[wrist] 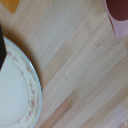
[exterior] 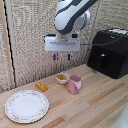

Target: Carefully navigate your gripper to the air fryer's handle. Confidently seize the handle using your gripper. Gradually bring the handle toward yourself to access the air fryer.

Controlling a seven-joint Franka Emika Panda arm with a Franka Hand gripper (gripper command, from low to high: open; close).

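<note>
The black air fryer (exterior: 111, 52) stands at the exterior view's right on the wooden table. Its chunky black handle (exterior: 102, 61) juts from the front drawer. My gripper (exterior: 61, 57) hangs in the air well to the exterior view's left of the fryer, above the bare table, apart from the handle. Its two blue-tipped fingers (exterior: 54, 57) point down with a gap between them and hold nothing. The wrist view looks down at the table and shows neither the fryer nor the handle.
A pink cup (exterior: 74, 84) (wrist: 118, 15) stands beside a small bowl (exterior: 62, 77). A patterned plate (exterior: 27, 105) (wrist: 15, 95) lies at the front left, an orange block (exterior: 41, 87) (wrist: 11, 4) near it. A woven wall stands behind.
</note>
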